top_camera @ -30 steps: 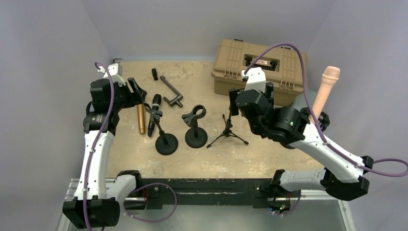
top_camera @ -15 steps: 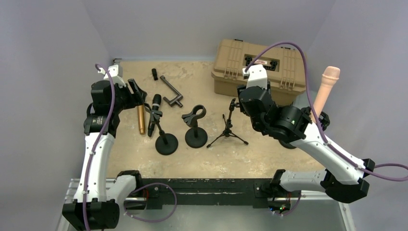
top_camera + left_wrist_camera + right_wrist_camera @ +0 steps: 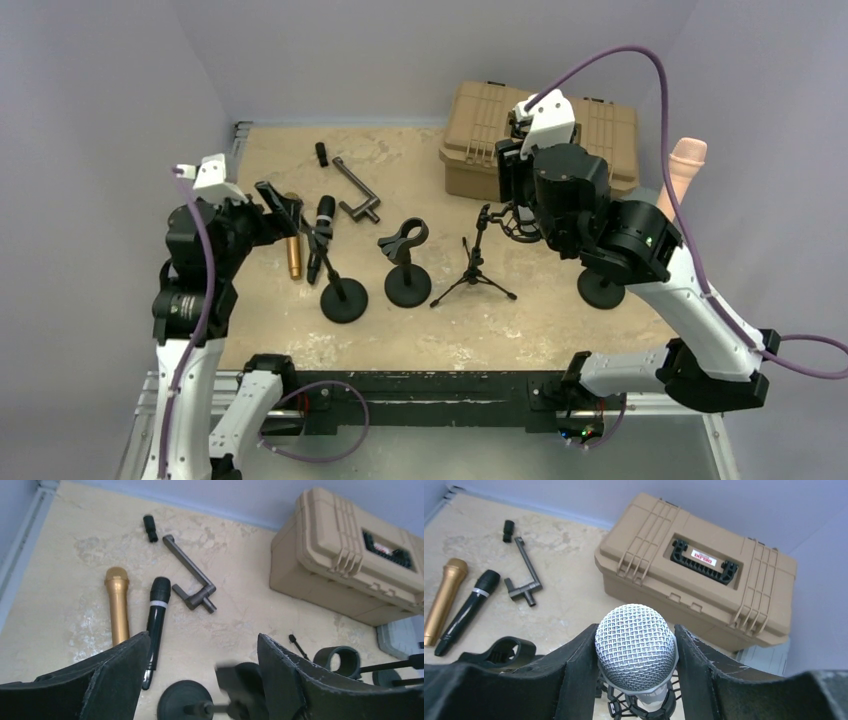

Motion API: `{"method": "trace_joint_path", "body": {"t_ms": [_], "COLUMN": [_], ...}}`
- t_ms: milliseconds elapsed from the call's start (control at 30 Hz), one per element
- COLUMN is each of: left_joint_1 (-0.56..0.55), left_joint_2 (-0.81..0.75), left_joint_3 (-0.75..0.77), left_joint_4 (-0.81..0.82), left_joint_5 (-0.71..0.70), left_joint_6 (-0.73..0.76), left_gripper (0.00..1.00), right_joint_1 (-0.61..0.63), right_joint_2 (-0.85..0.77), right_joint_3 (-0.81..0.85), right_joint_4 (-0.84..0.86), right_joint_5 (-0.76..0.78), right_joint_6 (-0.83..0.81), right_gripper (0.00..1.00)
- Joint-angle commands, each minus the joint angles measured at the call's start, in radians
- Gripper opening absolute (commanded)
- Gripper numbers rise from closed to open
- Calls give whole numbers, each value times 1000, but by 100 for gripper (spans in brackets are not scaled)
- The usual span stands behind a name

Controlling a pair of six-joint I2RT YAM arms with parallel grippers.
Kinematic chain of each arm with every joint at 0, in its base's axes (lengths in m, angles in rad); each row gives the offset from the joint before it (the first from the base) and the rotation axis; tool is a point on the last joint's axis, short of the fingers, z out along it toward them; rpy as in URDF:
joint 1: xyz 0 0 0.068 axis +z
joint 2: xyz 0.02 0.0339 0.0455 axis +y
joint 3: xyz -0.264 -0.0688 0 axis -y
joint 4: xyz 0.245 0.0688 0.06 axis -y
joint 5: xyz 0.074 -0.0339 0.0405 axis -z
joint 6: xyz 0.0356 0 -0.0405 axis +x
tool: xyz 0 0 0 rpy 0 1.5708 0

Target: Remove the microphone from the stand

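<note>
A microphone with a silver mesh head point(image 3: 636, 639) sits upright in a black shock mount point(image 3: 644, 702). My right gripper point(image 3: 636, 630) is shut on the mesh head, one finger on each side. In the top view the right gripper point(image 3: 512, 198) hides the microphone; the shock mount point(image 3: 517, 228) shows just below it, beside the small tripod stand point(image 3: 472, 275). My left gripper point(image 3: 202, 639) is open and empty above a round-base stand point(image 3: 187, 702) with a blurred clip. It also shows in the top view point(image 3: 283, 200).
A gold microphone point(image 3: 117, 605) and a black microphone point(image 3: 156, 615) lie on the table left of centre. A grey crank point(image 3: 192, 577) and a small black cap point(image 3: 149, 527) lie behind them. A tan case point(image 3: 540, 140) stands at the back right. An empty clip stand point(image 3: 405, 260) is in the middle.
My right arm has risen and swung back towards the tan case, its gripper now over the shock mount. My left arm has risen a little.
</note>
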Motion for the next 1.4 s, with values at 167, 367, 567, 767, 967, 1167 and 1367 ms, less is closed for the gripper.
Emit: {"method": "trace_joint_path", "body": {"t_ms": [167,367,567,767,967,1167,1367], "left_joint_1": [-3,-3,-35,-305,-603,-751,-805], "left_joint_2": [-69,-59,-16,8,86,136,156], "left_joint_3": [248,325,280,261,302,274,240], "left_joint_4": [-121,-105,163,233,140,160,158], "left_joint_5": [-72,118,582,507,322,278,251], "left_joint_6": [-44,-114,-327,-294,-150,-115,-116], "left_gripper": [79,80,80,80,82,77,64], "right_joint_1": [-2,-2,-2,-3,-2,-2,-2], "right_joint_2": [40,117,110,40,-21,-77,-104], "right_joint_3": [182,392,462,321,96,-148,-261], "right_joint_4": [159,152,198,295,432,609,706], "right_joint_5": [-72,-110,-258,-522,-859,-1059,-1097], "right_joint_6": [-132,-153,-111,75,286,422,480], "right_gripper": [12,0,0,0,0,0,0]}}
